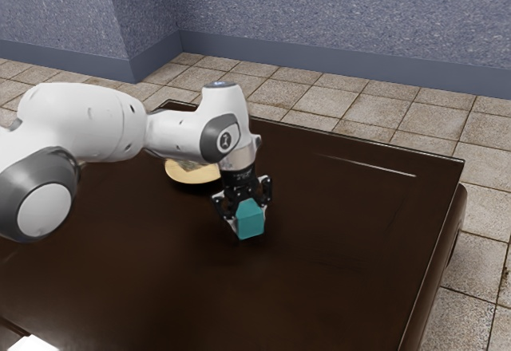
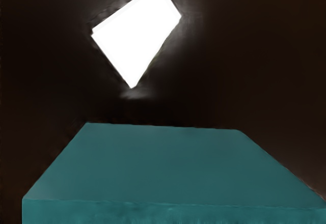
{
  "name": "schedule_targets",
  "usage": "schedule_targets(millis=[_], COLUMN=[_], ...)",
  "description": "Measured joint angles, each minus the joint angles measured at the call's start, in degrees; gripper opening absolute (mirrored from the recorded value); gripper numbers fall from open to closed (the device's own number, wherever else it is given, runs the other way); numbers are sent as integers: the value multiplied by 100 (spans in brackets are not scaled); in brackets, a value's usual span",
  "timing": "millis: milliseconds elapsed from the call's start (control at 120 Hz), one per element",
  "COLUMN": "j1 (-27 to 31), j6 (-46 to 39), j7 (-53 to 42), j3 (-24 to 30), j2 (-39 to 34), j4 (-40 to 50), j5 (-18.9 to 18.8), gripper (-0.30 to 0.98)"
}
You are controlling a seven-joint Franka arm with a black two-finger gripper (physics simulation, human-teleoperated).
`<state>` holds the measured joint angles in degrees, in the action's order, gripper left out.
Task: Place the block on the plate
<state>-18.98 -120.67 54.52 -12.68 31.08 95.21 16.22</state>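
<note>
Indoors, dark tbl [image 1: 343, 279] w/ glossy top, blue-gray walls [image 1: 335, 16], tiled flr [image 1: 435, 120], end effector [image 1: 248, 225] clamped on teal block [image 1: 251, 220]

In the exterior view, speckled blue-grey walls [image 1: 335, 12] jut at eleven o'clock above a smooth baseboard [image 1: 319, 57]. Beige tiled floor [image 1: 483, 159] runs from ten to four o'clock around the dark, glossy surface [image 1: 351, 239]; a white patch [image 1: 33, 344] glares toward eight.

arm [image 1: 89, 124] outstretched | wrist [image 1: 227, 132] bent | jaws pointing down, clamped
</note>
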Motion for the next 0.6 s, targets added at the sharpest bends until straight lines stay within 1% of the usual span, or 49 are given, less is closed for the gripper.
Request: schedule_targets(millis=[175,458,600], j1=[0,41,209], j6=[195,341,360], j7=[21,36,39], j3=[-188,-1295,-1606], j2=[-384,-468,-344], j4=[-42,-294,-445], j5=[-10,-45,-15], gripper=[33,34,34])
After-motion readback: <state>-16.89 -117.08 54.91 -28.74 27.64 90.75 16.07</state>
